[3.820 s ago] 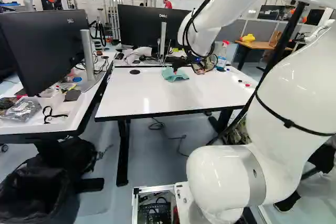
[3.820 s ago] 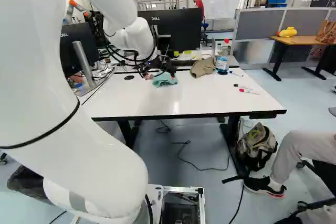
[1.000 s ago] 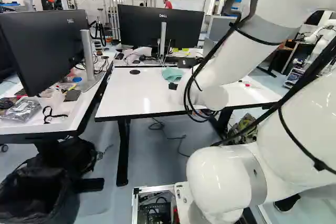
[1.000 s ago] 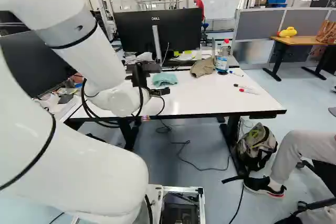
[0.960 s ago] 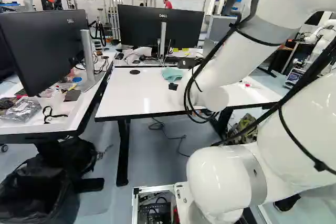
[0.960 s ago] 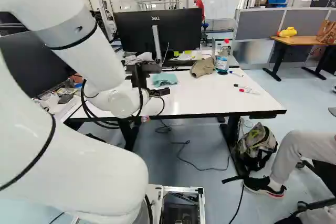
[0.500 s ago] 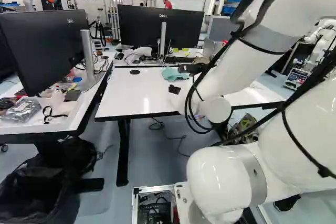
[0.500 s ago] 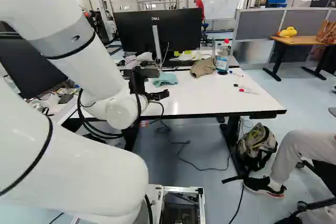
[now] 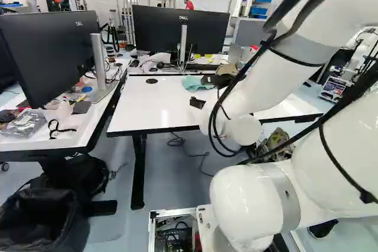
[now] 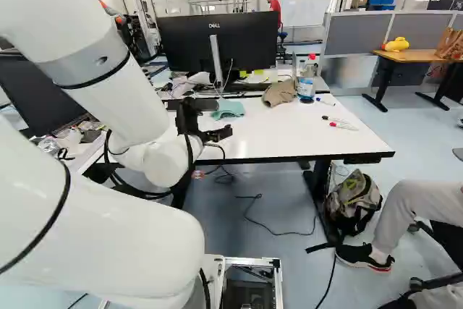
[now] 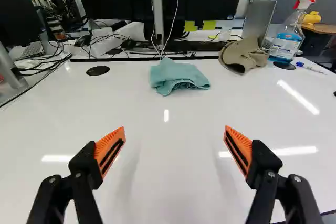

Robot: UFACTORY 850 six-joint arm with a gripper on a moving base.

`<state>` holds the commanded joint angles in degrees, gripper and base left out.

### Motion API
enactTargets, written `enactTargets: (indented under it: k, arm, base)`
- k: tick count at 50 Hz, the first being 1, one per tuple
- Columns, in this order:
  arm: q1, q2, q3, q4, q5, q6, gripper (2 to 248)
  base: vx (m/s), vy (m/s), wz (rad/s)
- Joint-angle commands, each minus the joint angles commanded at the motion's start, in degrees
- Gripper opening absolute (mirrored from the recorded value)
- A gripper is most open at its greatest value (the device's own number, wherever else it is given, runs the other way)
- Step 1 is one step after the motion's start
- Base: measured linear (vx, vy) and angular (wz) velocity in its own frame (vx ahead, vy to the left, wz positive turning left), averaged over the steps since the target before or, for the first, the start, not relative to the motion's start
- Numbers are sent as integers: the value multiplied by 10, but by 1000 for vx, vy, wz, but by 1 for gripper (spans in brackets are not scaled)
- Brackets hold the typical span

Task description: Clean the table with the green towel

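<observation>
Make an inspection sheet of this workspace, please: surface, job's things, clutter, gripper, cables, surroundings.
Surface: glossy white rectangular table; dirt: nothing seen.
Job's things: crumpled green cloth towel, lying towards the far edge, not gripped.
Clutter: crumpled tan fabric item beside clear plastic spray bottle with red head; slim markers.
Gripper: black, two-fingered, orange-padded gripper, open, nothing between its fingers.
Cables: thin black cable on the floor, partly under the table.
Surroundings: wide black monitor behind the table; camouflage fabric backpack by a table leg.
</observation>
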<state>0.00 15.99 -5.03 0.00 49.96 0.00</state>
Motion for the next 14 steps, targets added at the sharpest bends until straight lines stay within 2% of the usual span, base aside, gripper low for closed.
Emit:
enactTargets:
  k: [14]
  arm:
    - [0,0,0,0,0,0,247]
  base:
    - [0,0,0]
